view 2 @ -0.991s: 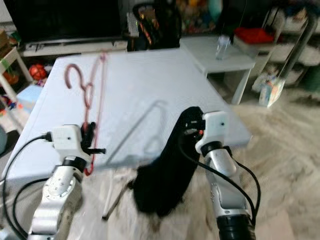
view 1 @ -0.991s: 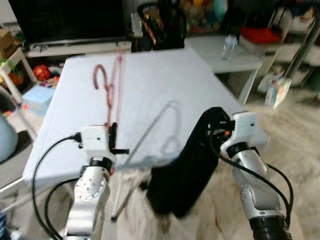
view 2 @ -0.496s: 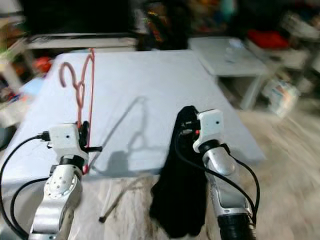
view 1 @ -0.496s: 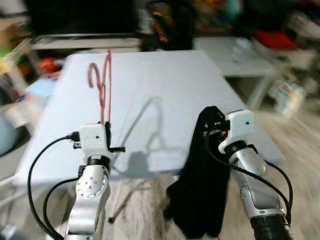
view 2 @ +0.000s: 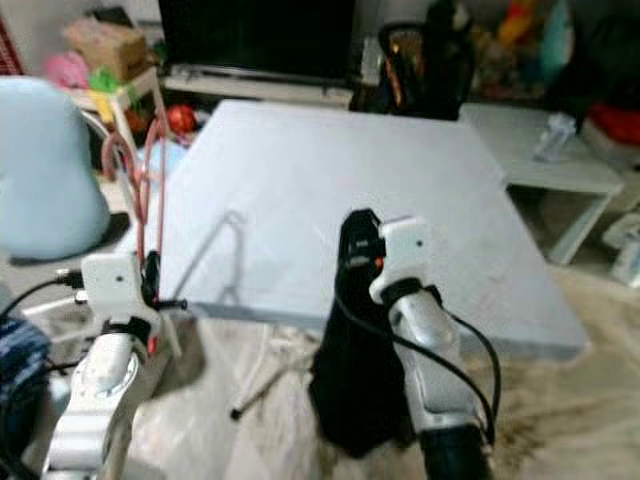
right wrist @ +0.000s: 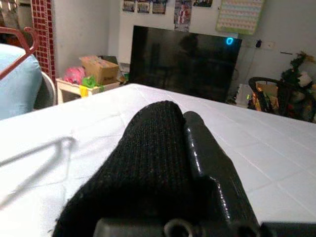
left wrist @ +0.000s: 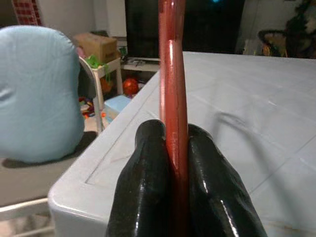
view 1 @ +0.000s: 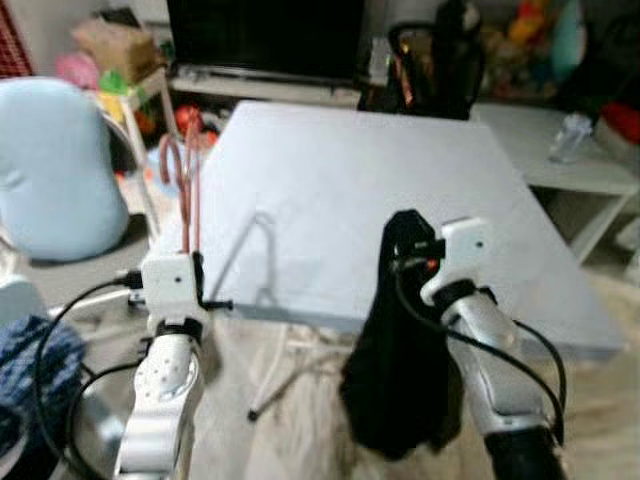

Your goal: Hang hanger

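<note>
Hanger (view 1: 186,190) of red-pink colour is held upright by the left gripper (left wrist: 175,163), one end corner uppermost and seen edge-on above the near left corner of the table (view 1: 400,180). In the left wrist view the two black fingers (left wrist: 148,182) are seen pressed tight against either side of the red bar, so the jaws are closed on it. A thin shadow of the hanger is cast on the pale grey tabletop just beside it.

A black knitted garment (view 1: 400,370) is held by the right gripper (view 1: 405,245) at the near edge of the table, and it hangs down from the fingers in front of the table toward the floor. In the right wrist view the knit is seen bunched over one finger (right wrist: 207,148) and pinched against it, so those jaws are closed on the cloth.

A light blue cushioned chair (view 1: 60,165) is seen to the left of the table. A dark television screen (view 1: 265,35) is placed behind the table, and a smaller white side table (view 1: 560,165) with a clear bottle (view 1: 567,138) on it stands to the right. A cardboard box (view 2: 105,42) is seen at the far left.
</note>
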Available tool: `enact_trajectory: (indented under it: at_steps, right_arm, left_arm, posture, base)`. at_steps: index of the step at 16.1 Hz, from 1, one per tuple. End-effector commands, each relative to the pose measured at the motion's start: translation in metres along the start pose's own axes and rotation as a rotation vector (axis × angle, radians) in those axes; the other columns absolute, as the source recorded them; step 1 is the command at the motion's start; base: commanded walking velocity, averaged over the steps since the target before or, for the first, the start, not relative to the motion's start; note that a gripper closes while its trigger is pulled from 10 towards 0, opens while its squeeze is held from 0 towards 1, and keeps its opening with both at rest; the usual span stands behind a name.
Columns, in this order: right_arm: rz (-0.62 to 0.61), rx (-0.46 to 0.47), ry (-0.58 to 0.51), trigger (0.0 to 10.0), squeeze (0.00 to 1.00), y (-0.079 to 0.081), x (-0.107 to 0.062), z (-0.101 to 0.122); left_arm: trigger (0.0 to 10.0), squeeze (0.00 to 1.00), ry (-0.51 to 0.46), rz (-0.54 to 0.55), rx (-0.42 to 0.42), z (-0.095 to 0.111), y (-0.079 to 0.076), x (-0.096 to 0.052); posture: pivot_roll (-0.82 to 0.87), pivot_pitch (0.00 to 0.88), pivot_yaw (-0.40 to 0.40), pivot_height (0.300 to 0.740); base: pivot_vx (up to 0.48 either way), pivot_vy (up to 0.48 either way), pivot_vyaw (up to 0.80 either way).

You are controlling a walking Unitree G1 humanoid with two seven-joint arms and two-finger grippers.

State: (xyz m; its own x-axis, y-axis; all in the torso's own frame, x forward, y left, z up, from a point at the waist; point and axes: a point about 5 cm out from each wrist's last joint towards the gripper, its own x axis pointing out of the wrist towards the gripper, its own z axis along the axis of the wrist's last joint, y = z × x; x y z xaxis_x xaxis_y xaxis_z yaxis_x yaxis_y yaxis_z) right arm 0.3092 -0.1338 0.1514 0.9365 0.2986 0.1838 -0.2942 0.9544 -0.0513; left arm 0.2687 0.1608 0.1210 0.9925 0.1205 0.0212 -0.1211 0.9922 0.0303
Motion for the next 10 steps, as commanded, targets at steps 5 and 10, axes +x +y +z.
enact_trajectory:
  at_steps: [5, 10]
  right_arm:
    - [-0.027, 0.011, -0.035, 10.0, 0.0, -0.005, 0.003, 0.009]
    - [0.083, 0.08, -0.16, 10.0, 0.0, 0.018, 0.079, 0.061]
  left_arm:
    - [10.0, 0.0, -0.012, -0.041, -0.018, 0.005, -0.006, 0.002]
    - [10.0, 0.0, 0.009, -0.069, -0.029, 0.0, -0.014, 0.0]
  posture:
    - [0.05, 0.0, -0.028, 0.74]
    - [0.06, 0.0, -0.052, 0.74]
  base:
    - [0.0, 0.0, 0.0]
    - [0.0, 0.0, 0.0]
